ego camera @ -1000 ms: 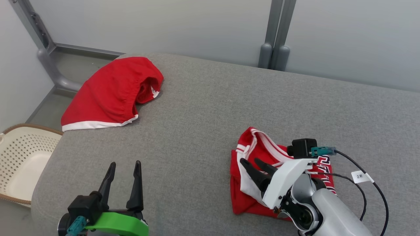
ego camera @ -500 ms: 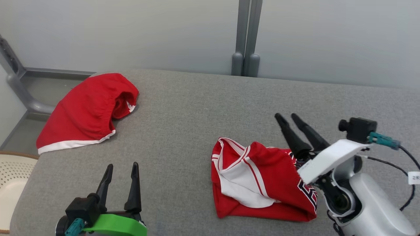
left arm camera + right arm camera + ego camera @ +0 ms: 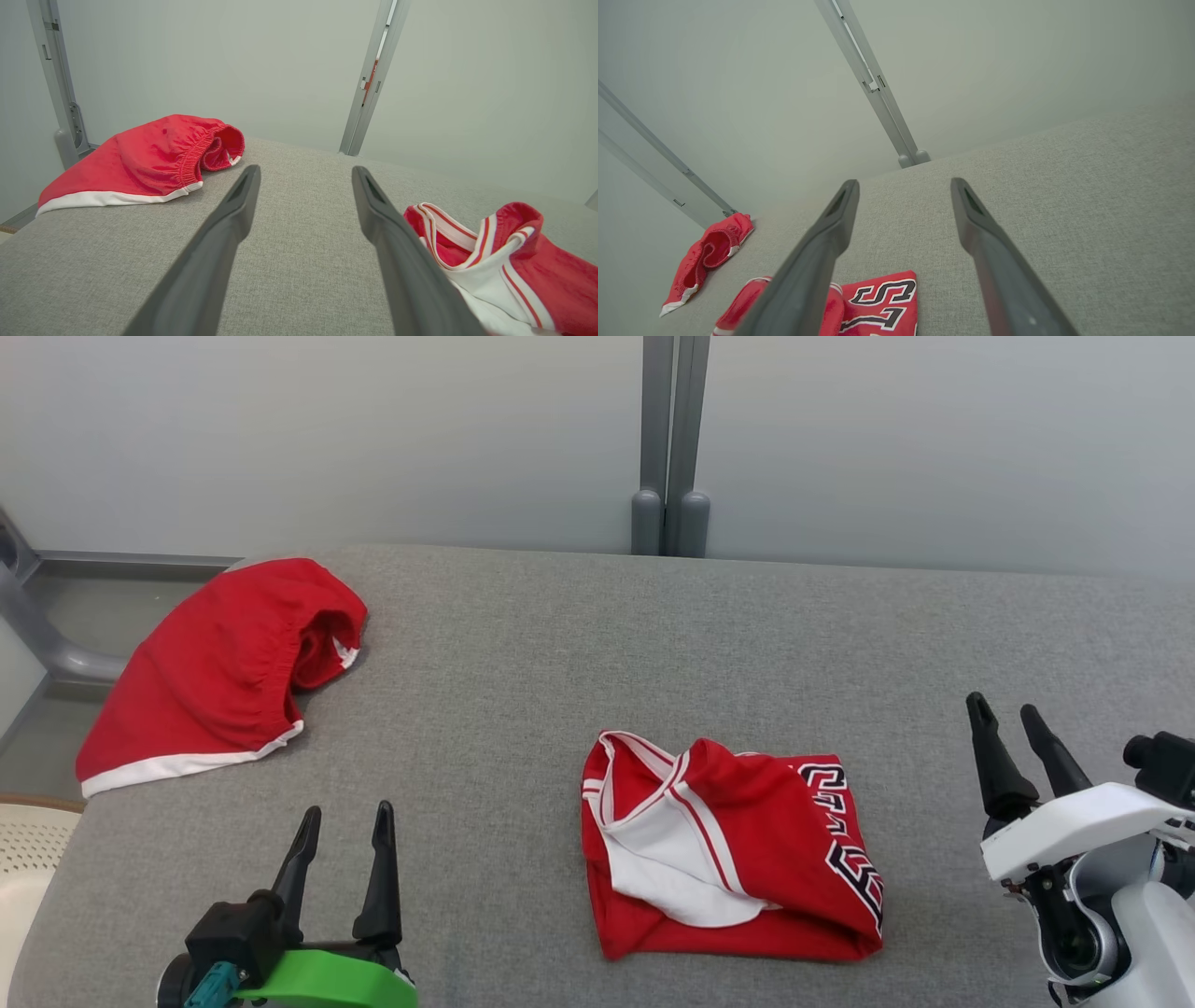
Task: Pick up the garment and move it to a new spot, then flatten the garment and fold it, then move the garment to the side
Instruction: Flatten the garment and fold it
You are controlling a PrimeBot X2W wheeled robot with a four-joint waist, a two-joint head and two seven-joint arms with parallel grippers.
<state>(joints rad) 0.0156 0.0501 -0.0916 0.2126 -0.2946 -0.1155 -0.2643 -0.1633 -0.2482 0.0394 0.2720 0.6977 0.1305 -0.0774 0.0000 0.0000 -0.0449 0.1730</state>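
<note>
Both hands are spread wide and hold nothing: your left hand (image 3: 346, 810) sits low at the near edge, your right hand (image 3: 1003, 706) hovers off to the side; the crumpled red jersey with white trim and black lettering (image 3: 775, 831) lies between them, nearer the right hand and touching neither. It is bunched in overlapping layers, so a pinch from your right hand may catch only the top layer and leave it twisted when you flatten; its near hem looks clear of the edge of the grey fabric-covered tabletop (image 3: 560, 644), so dragging it toward you a little should not slide it off. Far beyond your left hand, red shorts with a white hem (image 3: 205, 672) overhang the corner above a cream perforated basket (image 3: 19, 840); a wide leftward sweep could knock them down. Bare cloth beyond both hands' fingertips gives you room.
</note>
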